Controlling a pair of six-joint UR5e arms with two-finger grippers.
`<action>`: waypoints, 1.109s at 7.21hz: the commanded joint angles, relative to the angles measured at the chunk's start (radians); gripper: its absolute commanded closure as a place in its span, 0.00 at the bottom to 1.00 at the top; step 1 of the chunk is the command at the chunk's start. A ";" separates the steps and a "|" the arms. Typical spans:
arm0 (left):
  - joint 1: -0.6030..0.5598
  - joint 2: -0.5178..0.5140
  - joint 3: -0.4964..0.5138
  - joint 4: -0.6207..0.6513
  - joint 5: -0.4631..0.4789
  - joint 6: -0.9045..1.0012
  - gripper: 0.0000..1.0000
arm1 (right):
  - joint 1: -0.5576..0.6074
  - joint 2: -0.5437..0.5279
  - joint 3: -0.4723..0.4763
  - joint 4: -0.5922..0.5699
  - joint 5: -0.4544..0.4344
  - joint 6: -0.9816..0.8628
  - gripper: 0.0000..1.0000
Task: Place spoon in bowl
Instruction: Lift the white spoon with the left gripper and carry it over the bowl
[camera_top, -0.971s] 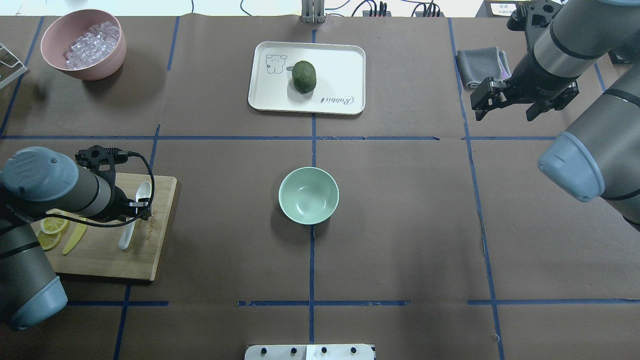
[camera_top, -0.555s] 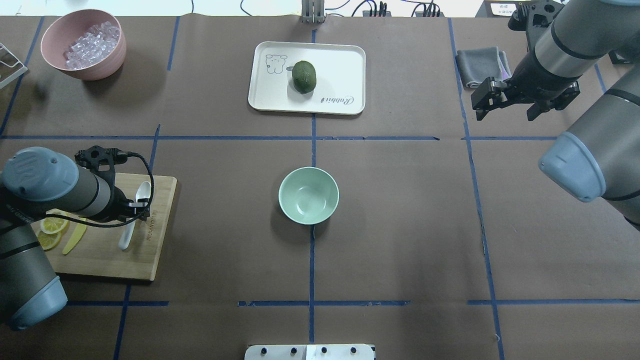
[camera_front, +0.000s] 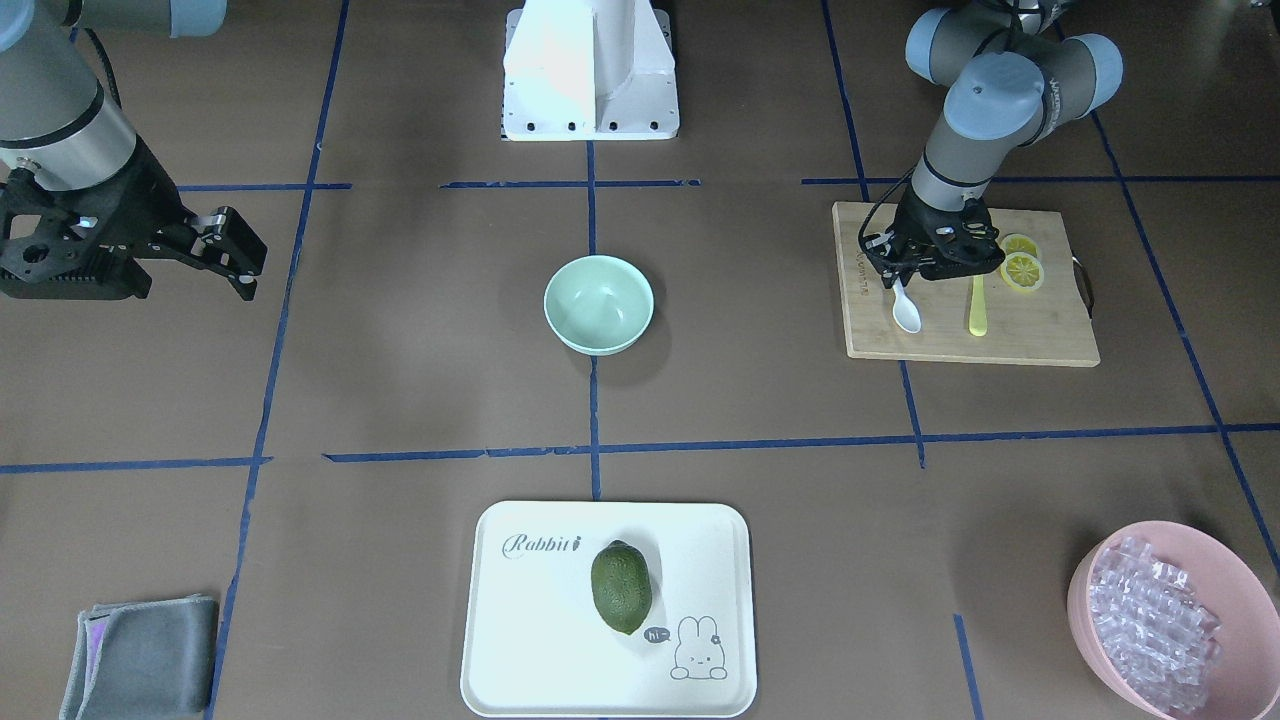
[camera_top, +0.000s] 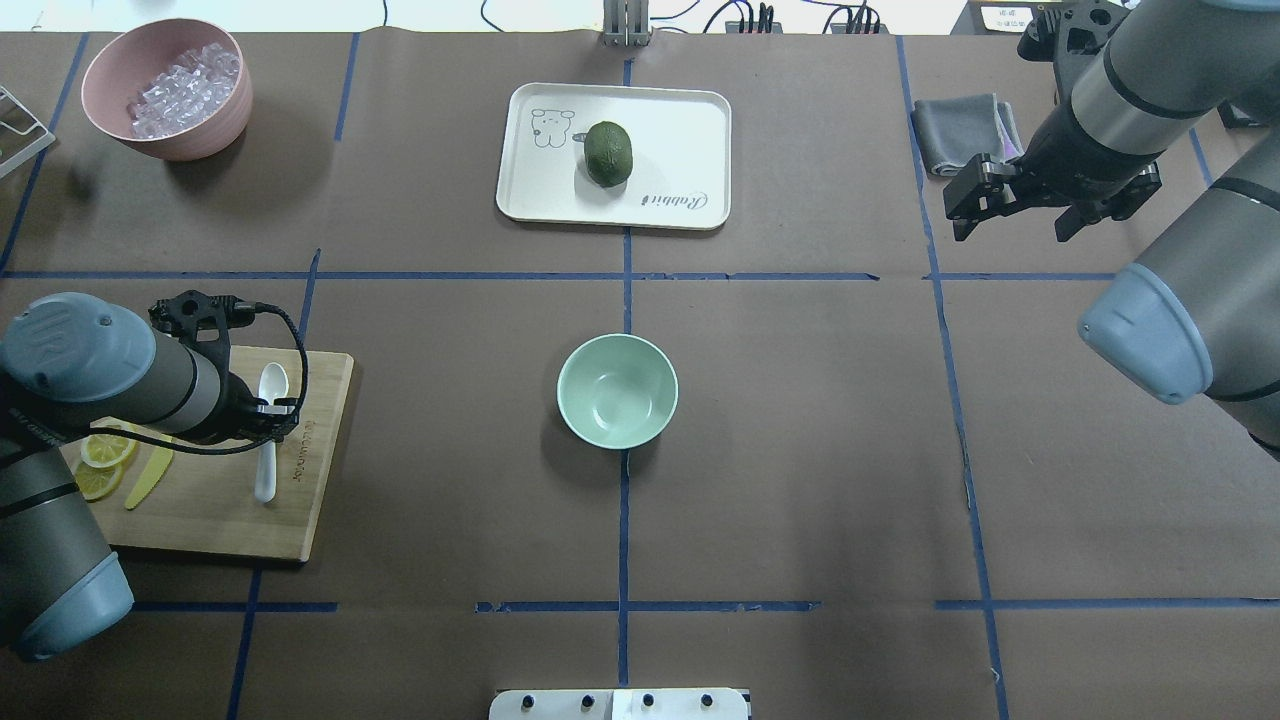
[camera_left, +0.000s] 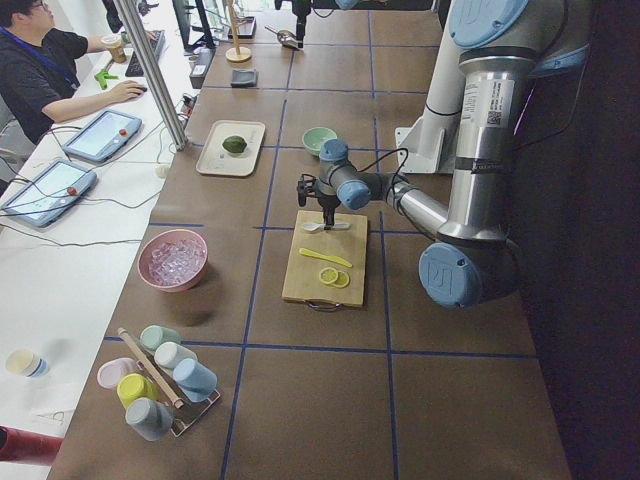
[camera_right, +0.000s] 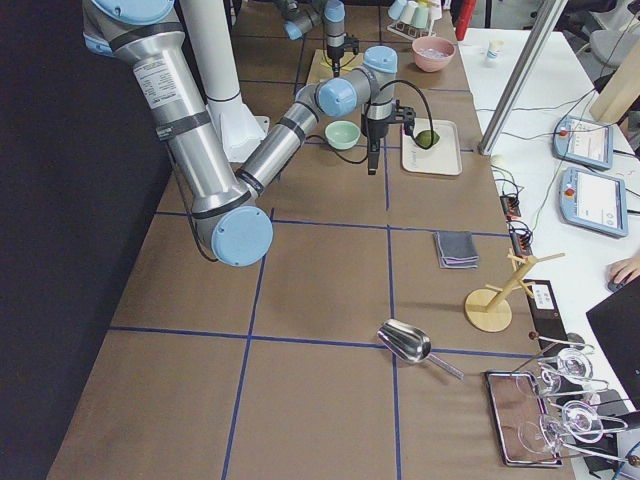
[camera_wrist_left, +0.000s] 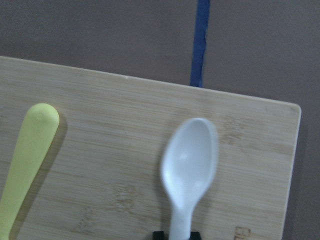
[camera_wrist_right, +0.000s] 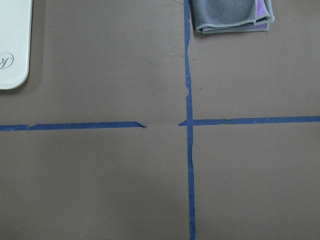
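Observation:
The white spoon is lined up along the wooden cutting board at the front left, scoop pointing away from the robot. My left gripper stands over it, shut on the handle just behind the scoop. The left wrist view shows the scoop with the handle running down between the fingertips. I cannot tell whether the spoon is off the board. The mint-green bowl stands empty at the table's middle, well to the right of the board. My right gripper is open and empty, high at the far right.
A yellow knife and lemon slices lie on the board left of the spoon. A pink bowl of clear cubes is far left. A white tray with a green fruit is far centre. A grey cloth lies far right.
The spoon has swung from tilted to straight under my left gripper, which has shut on its handle. The right arm has barely moved.

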 joint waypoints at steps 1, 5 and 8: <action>-0.005 0.000 -0.010 0.002 -0.002 0.000 1.00 | 0.000 0.000 -0.001 0.000 0.000 0.000 0.00; -0.034 -0.200 -0.099 0.182 -0.118 -0.113 1.00 | 0.013 -0.005 0.004 0.000 0.002 -0.006 0.00; 0.041 -0.469 -0.056 0.382 -0.123 -0.268 1.00 | 0.031 -0.037 0.004 0.009 0.002 -0.029 0.00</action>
